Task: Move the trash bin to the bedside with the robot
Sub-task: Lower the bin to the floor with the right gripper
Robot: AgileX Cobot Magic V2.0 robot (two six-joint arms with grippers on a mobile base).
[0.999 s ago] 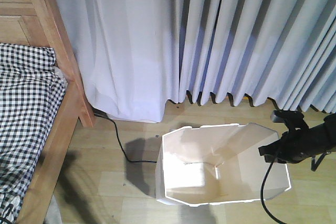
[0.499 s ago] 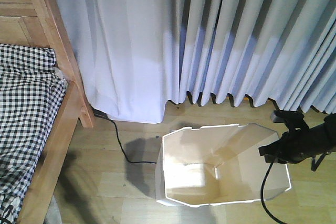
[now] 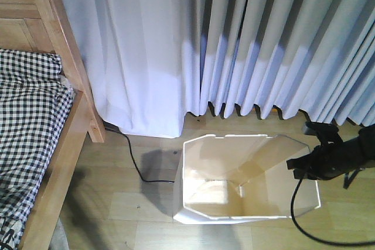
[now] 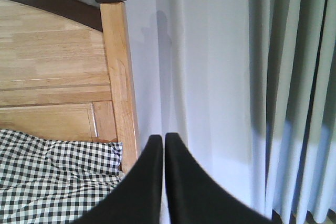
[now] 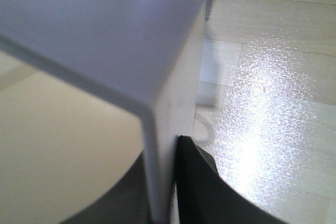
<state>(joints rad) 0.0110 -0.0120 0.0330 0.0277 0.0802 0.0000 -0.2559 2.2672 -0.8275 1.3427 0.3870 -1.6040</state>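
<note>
While the curtain (image 3: pixel 234 39) hangs beyond and the bed (image 3: pixel 35 103) lies well to the left of the right gripper (image 3: pixel 300 168), the bin (image 3: pixel 202 219) stands right at that gripper, its right wall pinched, and the left gripper (image 4: pixel 164 139) is pressed together.

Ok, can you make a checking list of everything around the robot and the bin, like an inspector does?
Surface: light wooden floor, sunlit in patches.
Job's things: white trash bin on the floor, nothing inside; wooden bed frame to its left, floor between them.
Clutter: nothing seen.
Grippers: right gripper shut on the bin's wall; left gripper shut, holding nothing.
Cables: black floor cable runs from the curtain toward the bin; another cable hangs from the right arm.
Surroundings: pale curtains, black-and-white checked cover on the bed.
</note>
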